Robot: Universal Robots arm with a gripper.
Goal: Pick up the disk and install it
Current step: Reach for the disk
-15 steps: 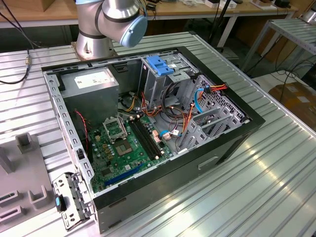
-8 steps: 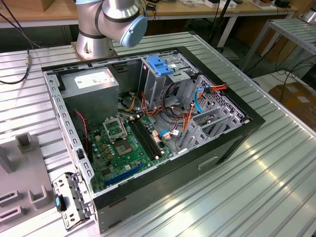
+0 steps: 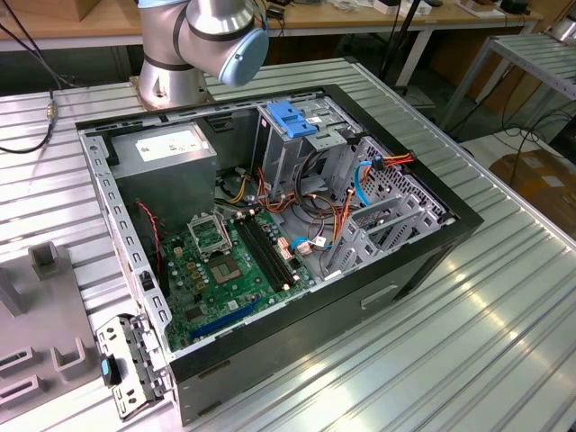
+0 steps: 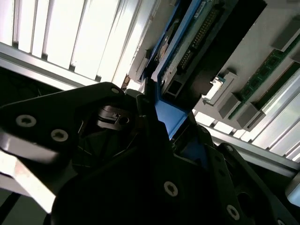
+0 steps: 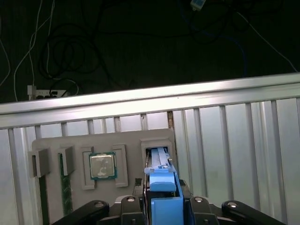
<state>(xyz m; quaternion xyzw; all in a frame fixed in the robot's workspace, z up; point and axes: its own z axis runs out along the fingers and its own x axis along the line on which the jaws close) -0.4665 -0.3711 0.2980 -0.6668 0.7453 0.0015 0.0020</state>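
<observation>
The disk (image 5: 160, 158) stands on edge in a slot of the grey fixture plate (image 5: 126, 140), a dark drive framed by bright blue rails. In the second wrist view the disk (image 4: 220, 42) shows its dark body and a row of connector pins. My gripper (image 5: 163, 190) straddles the disk's near end, with a black finger at each side of the blue rail. In the second wrist view the gripper (image 4: 166, 123) is still part open around that blue rail.
The open computer case (image 3: 423, 261) lies on the ribbed metal table, with a blue latch plate on a silver cage (image 3: 292, 117) and orange and blue cables inside. The fixture plate also holds a processor (image 5: 102, 165) and a memory stick (image 5: 64, 187). The arm's base (image 3: 193, 45) stands behind the case.
</observation>
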